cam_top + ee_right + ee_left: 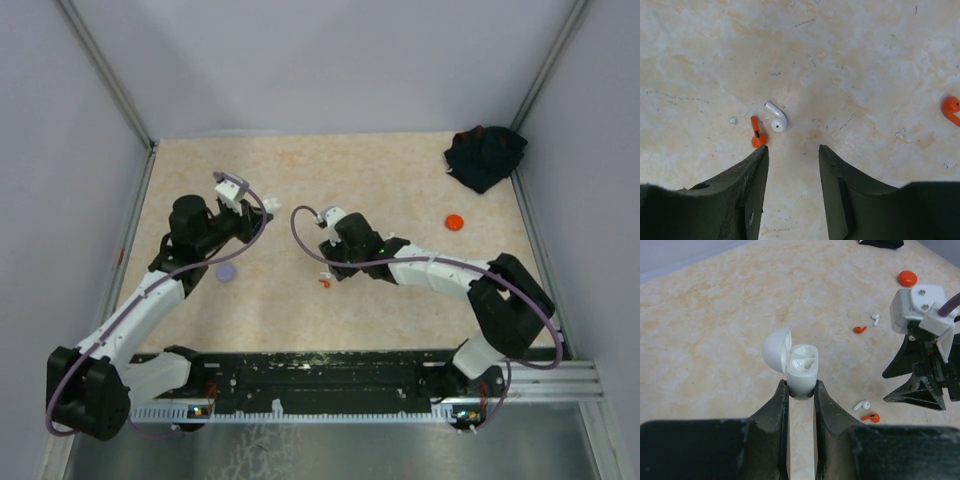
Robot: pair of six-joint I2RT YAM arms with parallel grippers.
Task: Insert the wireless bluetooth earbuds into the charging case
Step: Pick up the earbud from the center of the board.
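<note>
Left hand (800,386) tight around glossy white round-lidded case (803,369); right hand (792,150) apart above smooth white earbud (777,120) beside orange earbud (757,135).

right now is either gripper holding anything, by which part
The left gripper clamps the white charging case by its lower body. The right gripper holds nothing, jaws apart near a white earbud.

Soft, even light falls from overhead, keeping the marbled tabletop (400,180) bright with no harsh glare. Shadows are faint and soft-edged. The white charging case (802,372) holds gentle highlights and stays sharp, while the dark fingers (775,430) nearest the lens look slightly blurred.
</note>
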